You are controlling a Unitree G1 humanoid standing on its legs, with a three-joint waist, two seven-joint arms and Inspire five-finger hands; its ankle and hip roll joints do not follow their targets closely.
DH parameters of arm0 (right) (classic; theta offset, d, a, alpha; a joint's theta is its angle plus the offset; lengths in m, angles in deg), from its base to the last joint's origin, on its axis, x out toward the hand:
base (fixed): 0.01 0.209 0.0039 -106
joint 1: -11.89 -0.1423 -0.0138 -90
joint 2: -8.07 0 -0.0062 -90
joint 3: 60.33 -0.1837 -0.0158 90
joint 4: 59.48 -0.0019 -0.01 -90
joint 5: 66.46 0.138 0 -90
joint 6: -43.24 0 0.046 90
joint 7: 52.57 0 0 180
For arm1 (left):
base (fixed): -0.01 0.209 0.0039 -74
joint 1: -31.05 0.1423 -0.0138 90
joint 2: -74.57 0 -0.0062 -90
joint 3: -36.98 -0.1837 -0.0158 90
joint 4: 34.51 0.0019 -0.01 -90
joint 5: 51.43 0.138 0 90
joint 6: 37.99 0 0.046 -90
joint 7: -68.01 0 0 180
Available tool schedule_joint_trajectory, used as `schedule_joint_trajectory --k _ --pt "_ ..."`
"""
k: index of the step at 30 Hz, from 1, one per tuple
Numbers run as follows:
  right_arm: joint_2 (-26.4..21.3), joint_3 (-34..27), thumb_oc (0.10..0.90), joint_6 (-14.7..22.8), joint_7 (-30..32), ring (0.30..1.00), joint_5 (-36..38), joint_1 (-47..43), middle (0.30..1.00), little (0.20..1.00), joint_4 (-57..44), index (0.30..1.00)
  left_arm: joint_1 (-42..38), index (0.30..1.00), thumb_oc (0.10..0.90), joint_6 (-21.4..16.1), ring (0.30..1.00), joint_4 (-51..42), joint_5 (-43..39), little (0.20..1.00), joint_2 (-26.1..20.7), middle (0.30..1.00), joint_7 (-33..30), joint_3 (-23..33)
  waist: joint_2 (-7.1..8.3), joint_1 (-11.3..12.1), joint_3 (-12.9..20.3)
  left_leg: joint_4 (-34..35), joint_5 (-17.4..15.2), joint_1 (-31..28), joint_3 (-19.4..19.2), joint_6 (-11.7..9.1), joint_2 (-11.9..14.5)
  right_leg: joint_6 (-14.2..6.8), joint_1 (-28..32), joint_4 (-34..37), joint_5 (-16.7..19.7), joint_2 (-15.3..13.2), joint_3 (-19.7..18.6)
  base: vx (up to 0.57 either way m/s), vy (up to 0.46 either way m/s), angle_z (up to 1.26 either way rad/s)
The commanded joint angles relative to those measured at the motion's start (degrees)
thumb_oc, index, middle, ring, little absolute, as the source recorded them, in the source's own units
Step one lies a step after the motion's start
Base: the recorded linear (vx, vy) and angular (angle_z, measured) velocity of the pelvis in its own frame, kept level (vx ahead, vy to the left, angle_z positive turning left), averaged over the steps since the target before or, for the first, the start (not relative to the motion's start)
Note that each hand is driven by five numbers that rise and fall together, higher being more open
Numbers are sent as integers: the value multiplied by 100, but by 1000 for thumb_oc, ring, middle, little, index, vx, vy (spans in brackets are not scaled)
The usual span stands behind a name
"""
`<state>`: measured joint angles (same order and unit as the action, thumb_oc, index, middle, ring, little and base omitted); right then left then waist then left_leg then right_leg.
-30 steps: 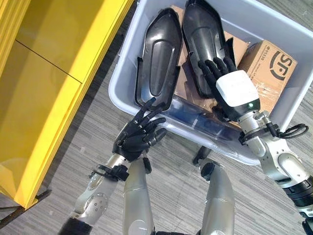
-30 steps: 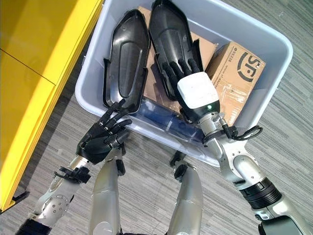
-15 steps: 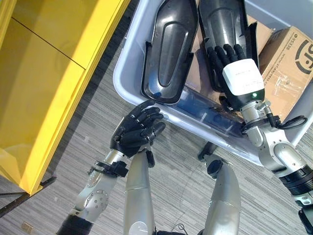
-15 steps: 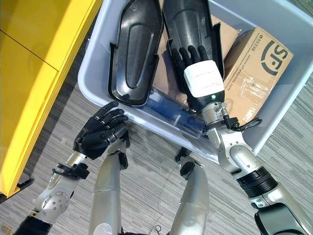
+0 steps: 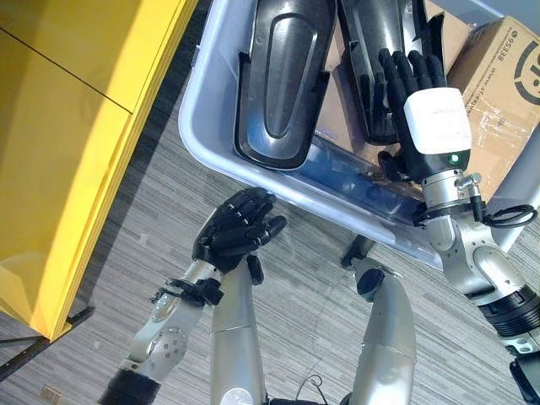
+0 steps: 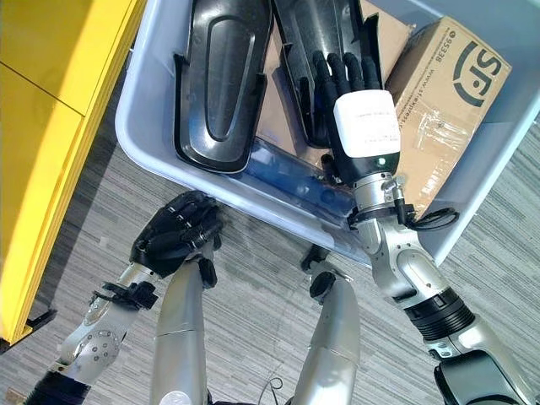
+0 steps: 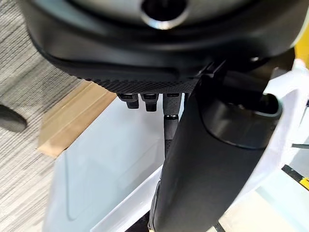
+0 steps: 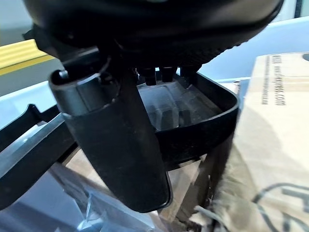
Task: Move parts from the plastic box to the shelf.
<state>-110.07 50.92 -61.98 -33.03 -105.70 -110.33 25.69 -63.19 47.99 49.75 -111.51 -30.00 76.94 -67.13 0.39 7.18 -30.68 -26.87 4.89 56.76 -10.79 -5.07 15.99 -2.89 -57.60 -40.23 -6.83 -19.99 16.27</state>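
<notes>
the left hand (image 5: 239, 232) now sits lower, off the near end of the left black part (image 5: 278, 84), its fingers spread just outside the plastic box's rim (image 5: 253, 175). the right hand (image 5: 419, 105) reaches farther along the right black part (image 5: 375, 51), fingers spread flat.

Bright even light, soft shadows (wrist views blurred up close).

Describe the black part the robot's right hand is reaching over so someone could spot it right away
Look in the grey plastic box beside the yellow shelf. Two long black moulded parts lie side by side. It is the right-hand part, next to the cardboard carton, under the right hand.
</notes>
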Motion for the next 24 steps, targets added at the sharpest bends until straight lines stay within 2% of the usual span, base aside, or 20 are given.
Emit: schedule_joint_trajectory --k 1,11,12,13,17,24 --pt "-36 -216 900 -21 263 1000 43 -246 1000 1000 191 1000 -208 1000 900 -231 1000 -523 9 1000 218 1000 18 -166 -280 39 89 -156 -588 30 393 -196 -97 -587 40 -461 -175 73 239 0 0 0" --pt "32 -136 900 -88 -305 1000 -165 -466 1000 1000 252 1000 -301 1000 900 -237 1000 -449 7 1000 314 1000 -17 -57 -296 69 89 -106 -532 163 393 -248 -96 -611 -109 -355 -71 46 276 0 0 0" --pt "16 -67 675 -87 -458 684 -243 -539 684 684 295 684 -329 1000 900 -232 1000 -443 30 1000 300 1000 -26 -54 -299 91 89 -111 -519 229 412 -249 -103 -611 -163 -380 -76 34 283 0 0 0" --pt "12 -32 402 -31 -619 303 -324 -579 303 303 313 303 -329 1000 900 -231 1000 -442 36 1000 288 1000 -34 -47 -299 101 89 -117 -512 260 426 -251 -106 -612 -187 -397 -77 29 292 0 0 0" --pt "-93 202 400 14 -1199 300 -530 -762 300 300 371 300 -297 1000 900 -194 1000 -434 40 1000 233 1000 10 21 -301 203 89 -120 -469 351 493 -251 -144 -611 -232 -475 -85 -8 359 0 0 0" --pt "-243 515 400 -60 -1426 300 -746 -1142 300 300 734 300 -234 1000 900 -117 1000 -403 27 1000 97 1000 214 131 -294 344 89 -19 -381 326 594 -235 -174 -636 -115 -495 -84 -70 506 -7 -37 3"
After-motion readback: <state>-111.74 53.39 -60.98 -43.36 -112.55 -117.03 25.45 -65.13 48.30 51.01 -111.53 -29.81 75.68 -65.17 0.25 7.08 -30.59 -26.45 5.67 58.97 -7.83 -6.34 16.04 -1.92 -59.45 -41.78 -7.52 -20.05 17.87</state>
